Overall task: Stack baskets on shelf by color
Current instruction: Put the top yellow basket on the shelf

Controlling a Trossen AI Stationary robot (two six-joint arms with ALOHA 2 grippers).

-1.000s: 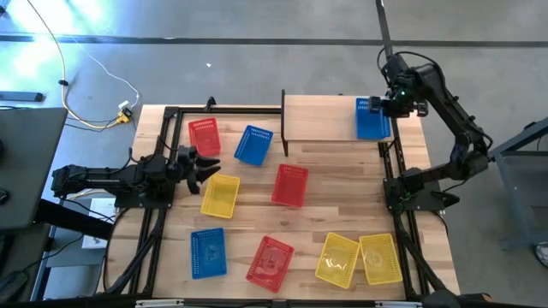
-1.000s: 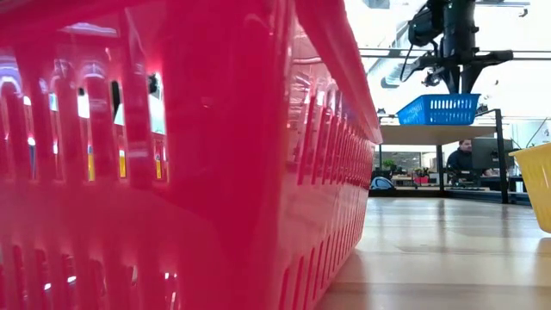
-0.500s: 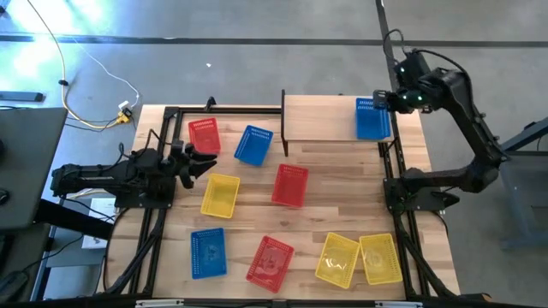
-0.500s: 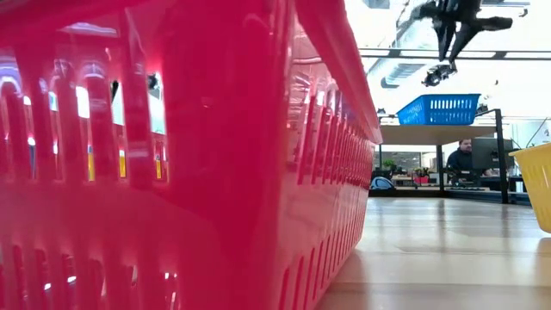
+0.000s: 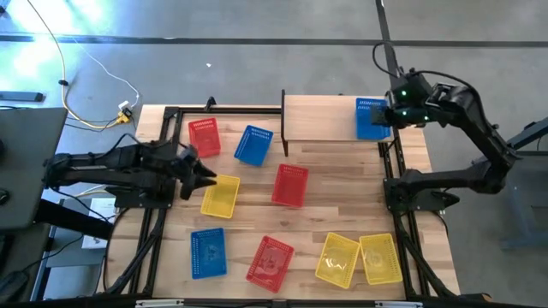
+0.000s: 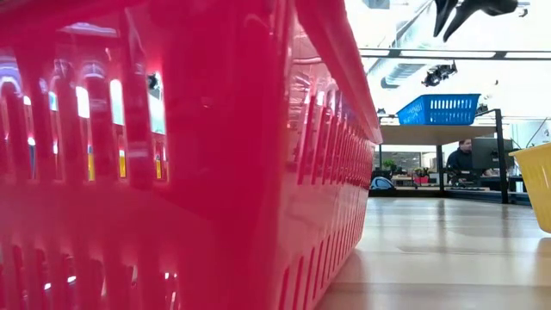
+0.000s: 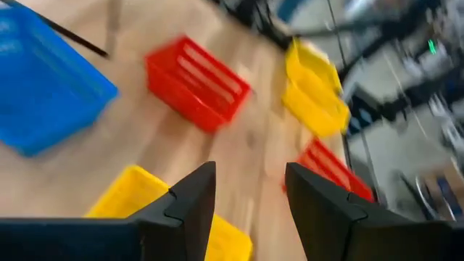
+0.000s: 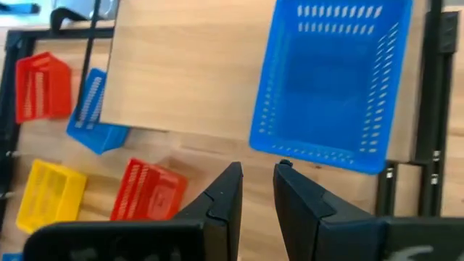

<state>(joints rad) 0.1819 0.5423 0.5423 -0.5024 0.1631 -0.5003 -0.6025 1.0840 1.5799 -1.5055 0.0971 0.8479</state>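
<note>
One blue basket (image 5: 371, 118) (image 8: 330, 80) stands on the right end of the wooden shelf (image 5: 318, 118). My right gripper (image 5: 387, 115) (image 8: 257, 192) hovers open above it, clear of its rim, and shows at the top of the low view (image 6: 469, 7). The other baskets lie on the table. They are red (image 5: 204, 135), blue (image 5: 253, 145), yellow (image 5: 220, 195), red (image 5: 290, 185), blue (image 5: 207, 252), red (image 5: 271, 261) and two yellow (image 5: 337, 258) (image 5: 380, 258). My left gripper (image 5: 208, 175) (image 7: 250, 203) is open well above the far left corner of the yellow basket (image 7: 138, 199).
The left and middle of the shelf top (image 8: 188, 65) are bare. A red basket (image 6: 172, 172) stands right in front of the low camera and hides most of the table. Black frame rails (image 5: 163, 171) run along both table sides. A person (image 6: 461, 159) sits far behind.
My right gripper has risen off the blue basket on the shelf and drawn back toward the table's right, and the basket stays put. My left gripper has pulled back a little, then swung toward the near edge and tipped down over the yellow basket.
</note>
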